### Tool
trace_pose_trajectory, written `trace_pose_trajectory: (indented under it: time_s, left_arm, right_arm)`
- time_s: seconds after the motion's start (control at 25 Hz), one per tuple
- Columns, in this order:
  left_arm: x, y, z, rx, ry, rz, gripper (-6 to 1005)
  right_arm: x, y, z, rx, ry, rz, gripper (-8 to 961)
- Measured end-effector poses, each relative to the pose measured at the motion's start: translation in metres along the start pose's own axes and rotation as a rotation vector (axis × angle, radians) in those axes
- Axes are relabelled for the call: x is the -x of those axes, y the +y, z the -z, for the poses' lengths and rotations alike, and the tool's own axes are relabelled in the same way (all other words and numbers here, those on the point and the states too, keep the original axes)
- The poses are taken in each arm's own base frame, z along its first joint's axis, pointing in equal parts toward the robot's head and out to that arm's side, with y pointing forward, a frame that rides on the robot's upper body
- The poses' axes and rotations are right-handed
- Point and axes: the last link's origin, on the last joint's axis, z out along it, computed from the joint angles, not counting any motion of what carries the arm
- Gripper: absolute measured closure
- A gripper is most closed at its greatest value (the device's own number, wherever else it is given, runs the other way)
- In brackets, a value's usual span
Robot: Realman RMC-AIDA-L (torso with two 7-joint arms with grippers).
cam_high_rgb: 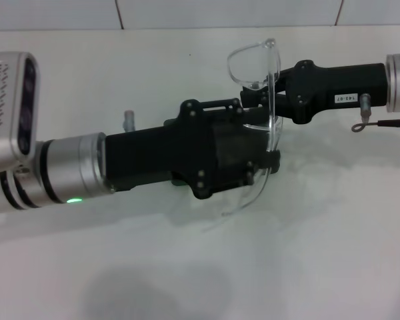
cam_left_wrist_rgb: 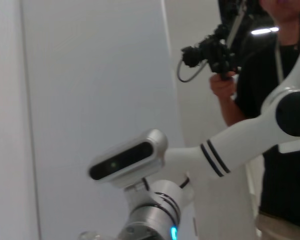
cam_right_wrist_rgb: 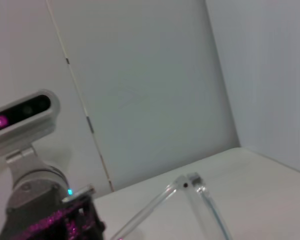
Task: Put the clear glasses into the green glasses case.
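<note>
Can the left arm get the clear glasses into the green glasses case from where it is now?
Probably not yet. The left gripper and right gripper both meet the clear glasses in mid-air above the table, but the green case shows only in part, beneath the left gripper.

One small white label (cam_high_rgb: 345, 98) sits on the black body of the right claw (cam_high_rgb: 270, 100), near its silver wrist ring; its dark print is too small to read.
</note>
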Motion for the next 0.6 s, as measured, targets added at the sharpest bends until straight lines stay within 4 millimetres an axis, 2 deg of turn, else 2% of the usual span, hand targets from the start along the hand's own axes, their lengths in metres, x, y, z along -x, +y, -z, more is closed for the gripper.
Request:
trace_pose_trajectory:
  time_s: [0.32,0.6]
  left_arm:
    - [-0.005,-0.003,0.022,-0.139,0.068,-0.021,466]
    - [-0.014,0.004,0.026,-0.106,0.128,-0.046,467]
  right_arm:
    - [-0.002,0.003,0.0,0.018,0.007,-0.034,829]
    - [0.001,0.004,-0.004,0.046,0.057,-0.104,829]
